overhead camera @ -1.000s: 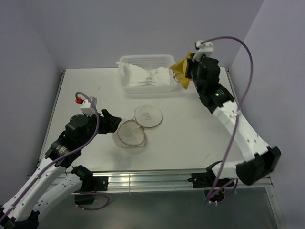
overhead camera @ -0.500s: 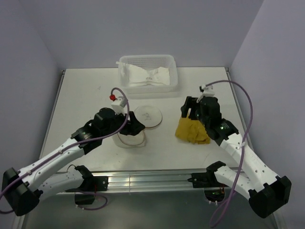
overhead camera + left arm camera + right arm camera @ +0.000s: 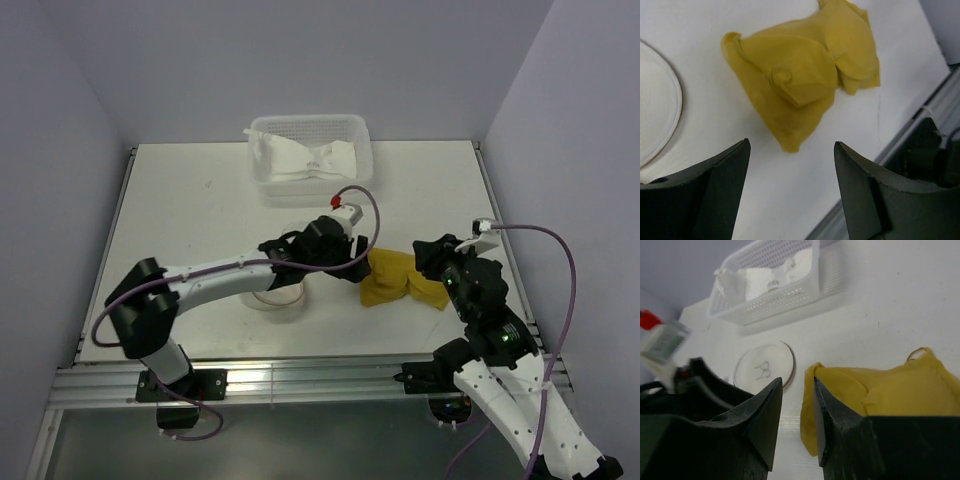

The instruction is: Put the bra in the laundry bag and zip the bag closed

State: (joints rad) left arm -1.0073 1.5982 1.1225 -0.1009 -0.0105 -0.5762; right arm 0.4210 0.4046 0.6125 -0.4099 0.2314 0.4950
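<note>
Bra (image 3: 400, 283): laid crumpled on the surface, right of its middle and towards the near edge, just beside the laundry bag (image 3: 272, 296) and not yet inside it.
Left hand (image 3: 790, 146): reached across above the bag, fingers spread wide and empty, with the bra's tip framed between them; judged to be lined up for a pick.
Right hand (image 3: 796, 385): fingers narrowly apart with nothing gripped, held at the bra's right side.
Laundry bag: left open with its lid (image 3: 764, 369) folded back, so the garment can be dropped in.
</note>
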